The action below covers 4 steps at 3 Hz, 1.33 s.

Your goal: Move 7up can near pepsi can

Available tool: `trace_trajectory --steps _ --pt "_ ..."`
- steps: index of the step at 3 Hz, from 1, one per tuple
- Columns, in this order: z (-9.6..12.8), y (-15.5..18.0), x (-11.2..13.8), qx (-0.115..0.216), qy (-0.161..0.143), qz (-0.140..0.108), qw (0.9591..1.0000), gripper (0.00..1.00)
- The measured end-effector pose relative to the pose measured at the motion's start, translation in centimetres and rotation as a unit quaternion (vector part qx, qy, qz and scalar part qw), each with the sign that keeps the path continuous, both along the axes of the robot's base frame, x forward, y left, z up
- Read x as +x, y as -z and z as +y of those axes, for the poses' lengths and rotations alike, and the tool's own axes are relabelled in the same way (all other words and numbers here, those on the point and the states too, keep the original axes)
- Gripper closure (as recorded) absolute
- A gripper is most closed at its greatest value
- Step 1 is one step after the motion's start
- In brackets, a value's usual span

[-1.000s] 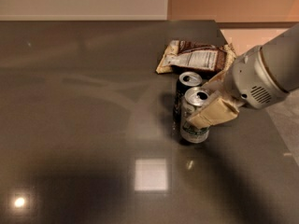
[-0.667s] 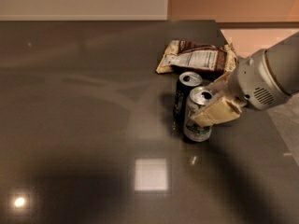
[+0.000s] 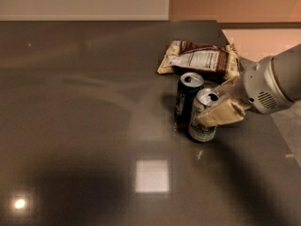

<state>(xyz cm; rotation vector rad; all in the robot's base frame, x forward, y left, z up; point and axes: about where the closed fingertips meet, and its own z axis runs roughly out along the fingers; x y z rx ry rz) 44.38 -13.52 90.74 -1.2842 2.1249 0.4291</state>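
The 7up can [image 3: 202,122], silvery with green markings, stands on the dark table [image 3: 84,126] right of centre. It almost touches the dark blue pepsi can [image 3: 186,98], which stands just behind it to the left. My gripper [image 3: 217,102] comes in from the right and is opening around the 7up can. One tan finger [image 3: 222,114] lies across the can's front right side and the other finger [image 3: 229,84] is behind it. The can's base is at table level.
A brown-and-white snack bag [image 3: 200,59] lies flat behind the cans near the table's far right edge. The table's right edge [image 3: 282,140] runs close behind my arm [image 3: 275,84]. Bright light reflections show on the tabletop at the front left.
The gripper and the 7up can have shifted slightly to the right. The pepsi can and the bag have stayed put.
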Motion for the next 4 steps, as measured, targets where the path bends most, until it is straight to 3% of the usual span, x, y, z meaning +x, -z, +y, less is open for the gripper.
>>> trace_trajectory --steps 3,4 --pt "-1.03 0.92 1.19 0.018 0.018 0.006 0.9997 0.12" --pt "-0.92 0.73 1.09 0.017 0.017 0.004 0.9997 0.00"
